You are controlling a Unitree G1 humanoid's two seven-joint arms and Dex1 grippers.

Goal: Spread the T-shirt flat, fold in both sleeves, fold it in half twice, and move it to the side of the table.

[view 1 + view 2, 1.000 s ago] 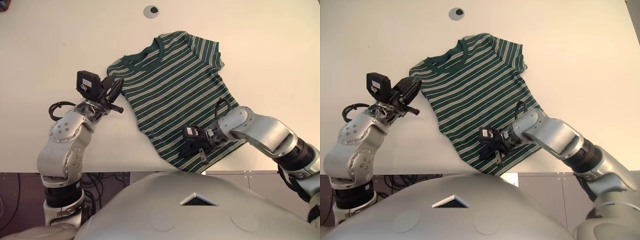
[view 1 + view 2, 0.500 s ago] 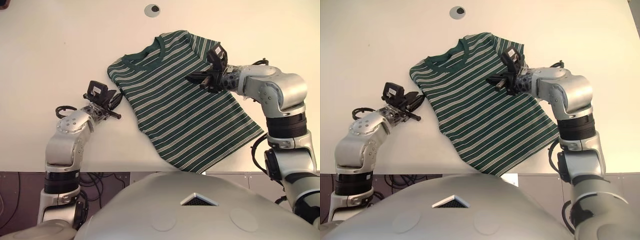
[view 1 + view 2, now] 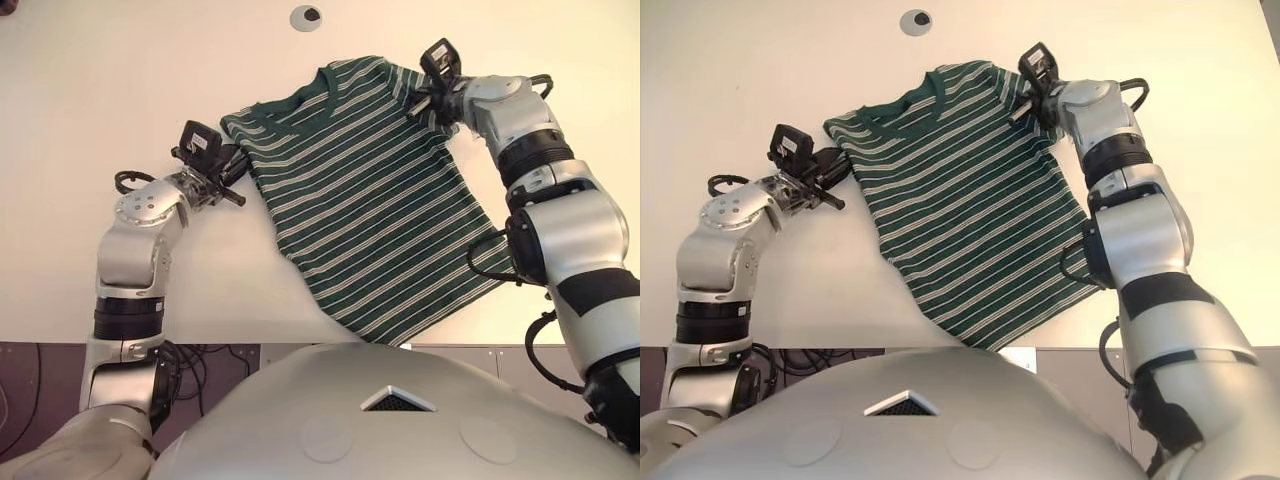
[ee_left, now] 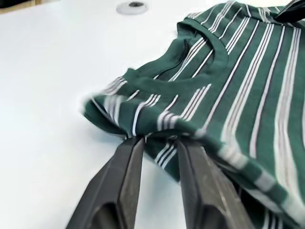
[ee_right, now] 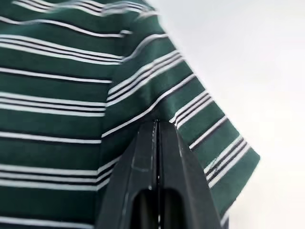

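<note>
A green T-shirt [image 3: 365,195] with white stripes lies spread on the pale table [image 3: 120,80], neck toward the far side, hem near the front edge. My left gripper [image 3: 237,170] sits at the shirt's left sleeve [image 4: 124,107]. Its fingers [image 4: 126,167] stand a little apart, and the sleeve's edge lies at their tips. At the far right sleeve [image 5: 209,129], my right gripper [image 3: 422,100] is shut, its tips on the striped cloth where sleeve meets body.
A round grey grommet [image 3: 306,17] sits in the table beyond the collar. The table's front edge [image 3: 250,342] runs just below the hem, with dark cables [image 3: 190,360] under it. Bare tabletop lies left and right of the shirt.
My right arm swung from the near hem across the shirt to the far right sleeve. My left gripper moved in toward the left sleeve.
</note>
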